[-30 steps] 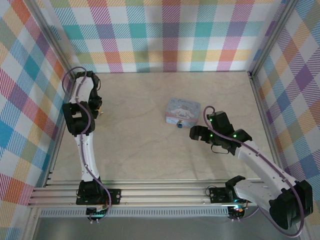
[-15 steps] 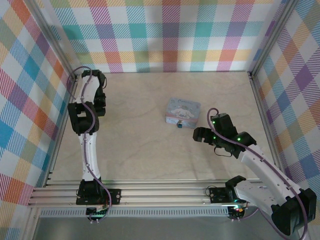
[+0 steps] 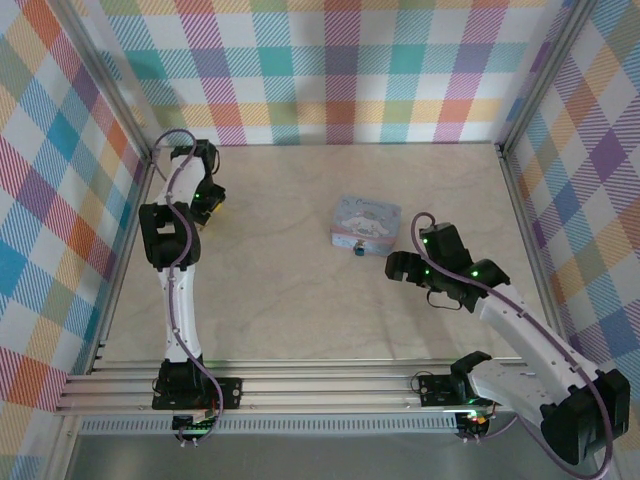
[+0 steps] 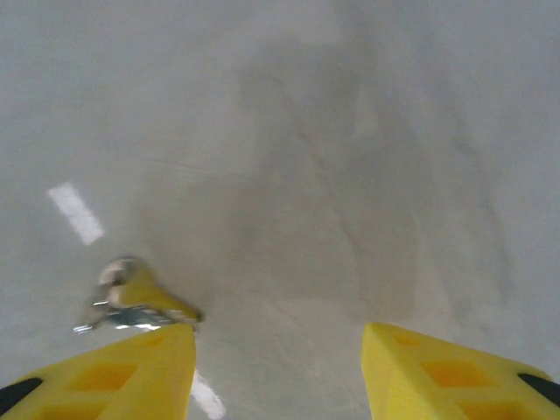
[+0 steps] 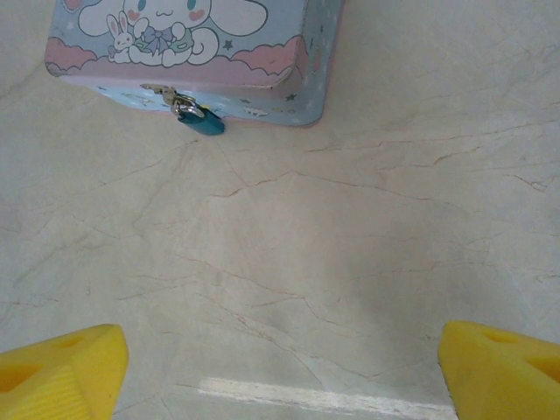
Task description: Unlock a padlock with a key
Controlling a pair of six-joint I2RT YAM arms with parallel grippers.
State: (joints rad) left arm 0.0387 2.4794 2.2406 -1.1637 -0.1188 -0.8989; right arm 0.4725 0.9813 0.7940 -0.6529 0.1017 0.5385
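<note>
Both stand released, we see: the left pincer (image 4: 278, 339), farther back than earlier, has the key (image 4: 131, 304) beside one fingertip; the right pincer (image 5: 280, 346) faces the padlock (image 5: 203, 121) hanging on the cartoon box (image 5: 188, 48).

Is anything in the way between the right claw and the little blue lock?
No, nothing visible is in the way. In the right wrist view, bare table lies between the open right gripper and the padlock, which hangs at the near side of the cartoon box.
</note>
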